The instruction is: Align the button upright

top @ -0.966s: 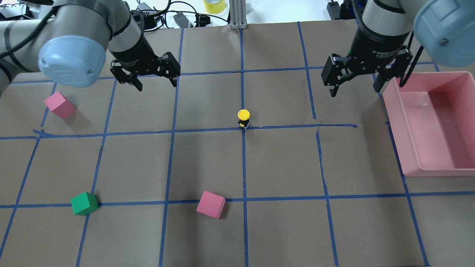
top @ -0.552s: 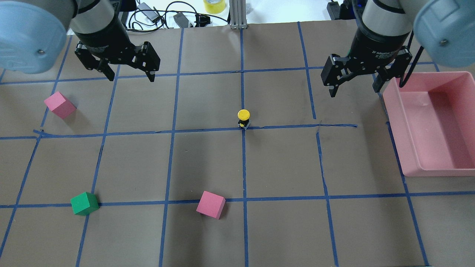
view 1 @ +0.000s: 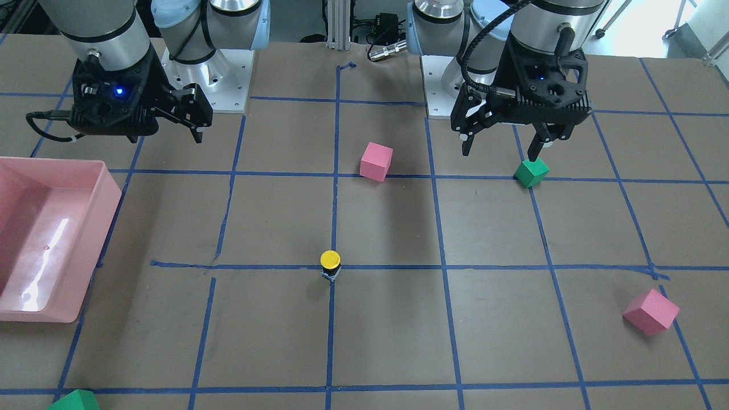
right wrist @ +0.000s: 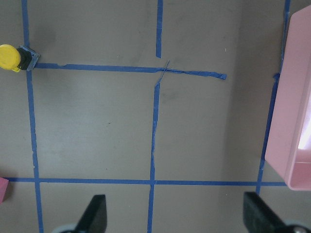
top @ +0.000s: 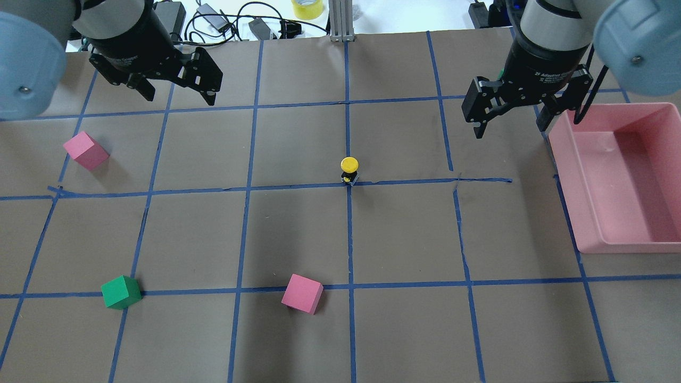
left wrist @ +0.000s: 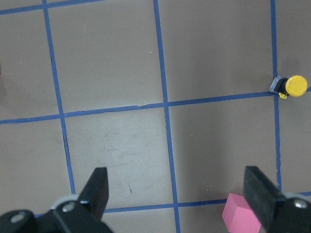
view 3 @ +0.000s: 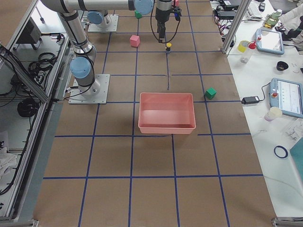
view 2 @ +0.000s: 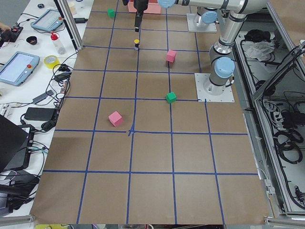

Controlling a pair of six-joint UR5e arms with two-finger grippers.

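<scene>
The button (top: 349, 169) stands upright on a blue tape crossing at mid-table, with its yellow cap on top and its block base on the paper. It also shows in the front view (view 1: 330, 263), at the right edge of the left wrist view (left wrist: 290, 85) and at the left edge of the right wrist view (right wrist: 12, 57). My left gripper (top: 180, 98) is open and empty, high over the far left of the table, well away from the button. My right gripper (top: 509, 130) is open and empty, to the far right of the button, beside the pink bin.
A pink bin (top: 564, 159) sits at the right edge. One pink cube (top: 85, 150) lies at the left and another (top: 302, 293) near the front middle. A green cube (top: 121, 291) lies front left. Another green cube (view 1: 71, 401) lies on the operators' side.
My left gripper has moved left and toward the far edge of the table, still open. The right gripper and the button have not moved.
</scene>
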